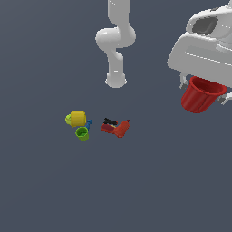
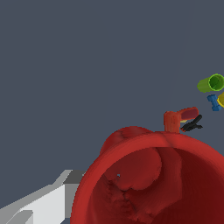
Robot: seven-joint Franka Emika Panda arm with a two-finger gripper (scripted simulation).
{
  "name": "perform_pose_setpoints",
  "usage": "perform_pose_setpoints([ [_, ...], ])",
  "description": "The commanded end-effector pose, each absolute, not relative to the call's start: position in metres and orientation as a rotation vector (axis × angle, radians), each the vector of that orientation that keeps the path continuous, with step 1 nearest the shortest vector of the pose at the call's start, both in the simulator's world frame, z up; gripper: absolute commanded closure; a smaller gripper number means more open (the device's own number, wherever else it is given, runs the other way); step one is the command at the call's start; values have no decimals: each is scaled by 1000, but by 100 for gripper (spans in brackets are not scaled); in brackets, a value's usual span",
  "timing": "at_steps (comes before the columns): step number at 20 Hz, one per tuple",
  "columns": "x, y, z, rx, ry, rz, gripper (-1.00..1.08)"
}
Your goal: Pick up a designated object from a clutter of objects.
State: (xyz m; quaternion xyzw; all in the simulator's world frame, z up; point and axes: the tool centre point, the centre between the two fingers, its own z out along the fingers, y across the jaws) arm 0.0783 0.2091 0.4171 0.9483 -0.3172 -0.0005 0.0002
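The red cup (image 1: pixel 199 96) hangs in my gripper (image 1: pixel 203 92) high above the floor at the exterior view's right, tilted with its rim up. The gripper is open wide around it, one finger (image 1: pixel 182 83) showing on each side. In the wrist view the cup (image 2: pixel 153 183) fills the lower part, its mouth open toward the camera, with a grey finger (image 2: pixel 39 203) beside it. The rest of the clutter lies far off on the floor: a yellow cylinder (image 1: pixel 78 118), a green cup (image 1: pixel 82 133), a blue piece (image 1: pixel 89 123) and a red-orange drill shape (image 1: pixel 117 128).
The arm's white base (image 1: pixel 116 79) stands behind the clutter. The wrist view shows the drill shape (image 2: pixel 179 119), the green cup (image 2: pixel 210 83) standing upright, the blue piece (image 2: pixel 214 102) and an edge of the yellow cylinder (image 2: pixel 221 99). The floor is plain dark grey.
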Motion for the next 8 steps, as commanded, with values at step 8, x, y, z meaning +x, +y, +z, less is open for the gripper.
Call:
perform_pose_setpoints([
  [8, 82, 211, 431, 2980, -997, 0, 108],
])
